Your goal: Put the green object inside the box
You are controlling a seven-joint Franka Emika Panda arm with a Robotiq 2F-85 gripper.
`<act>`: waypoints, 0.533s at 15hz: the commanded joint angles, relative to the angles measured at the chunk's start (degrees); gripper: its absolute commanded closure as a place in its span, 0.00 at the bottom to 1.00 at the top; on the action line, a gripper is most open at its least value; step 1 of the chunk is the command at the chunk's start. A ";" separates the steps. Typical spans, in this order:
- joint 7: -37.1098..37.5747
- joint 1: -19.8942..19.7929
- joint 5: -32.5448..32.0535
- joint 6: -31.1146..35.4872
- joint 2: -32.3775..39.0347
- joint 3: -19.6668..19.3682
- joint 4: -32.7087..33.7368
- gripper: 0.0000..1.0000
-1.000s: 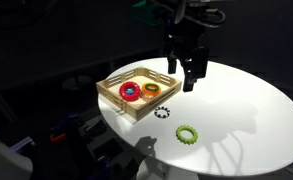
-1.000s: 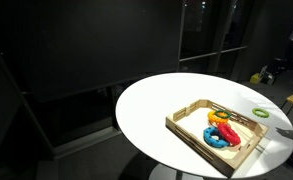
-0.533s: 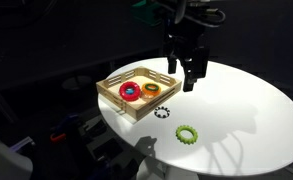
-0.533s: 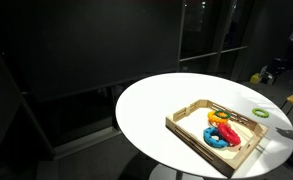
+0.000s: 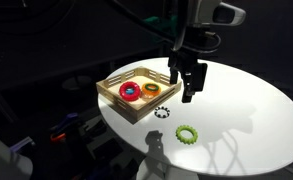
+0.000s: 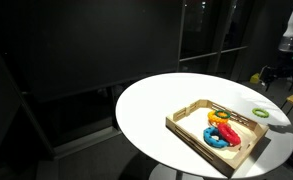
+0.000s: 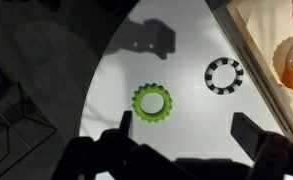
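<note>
The green object is a light-green bumpy ring lying flat on the white round table, apart from the box. It also shows in the wrist view and small in an exterior view. The box is a shallow light-wood tray, seen in both exterior views; its edge shows in the wrist view. My gripper is open and empty, hanging above the table between the box and the green ring. In the wrist view its fingers frame bare table just below the ring.
A black-and-white toothed ring lies on the table beside the box, also in the wrist view. A red ring, a blue ring, an orange ring and a small green ring lie in the box. The table edge is close to the green ring.
The arm has shifted and the gripper has moved a little lower. The rings and the box have not moved.
</note>
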 commanded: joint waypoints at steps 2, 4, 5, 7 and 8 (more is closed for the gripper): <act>3.35 0.90 -1.10 -1.78 8.77 -0.75 6.46 0.00; 2.95 1.03 -0.77 -1.64 11.45 -1.27 7.93 0.00; 2.25 1.00 -0.42 -1.30 12.51 -1.50 8.50 0.00; 0.33 0.72 -0.02 -0.26 14.29 -1.94 9.35 0.00; -0.94 0.49 0.36 -0.07 15.01 -2.07 9.73 0.00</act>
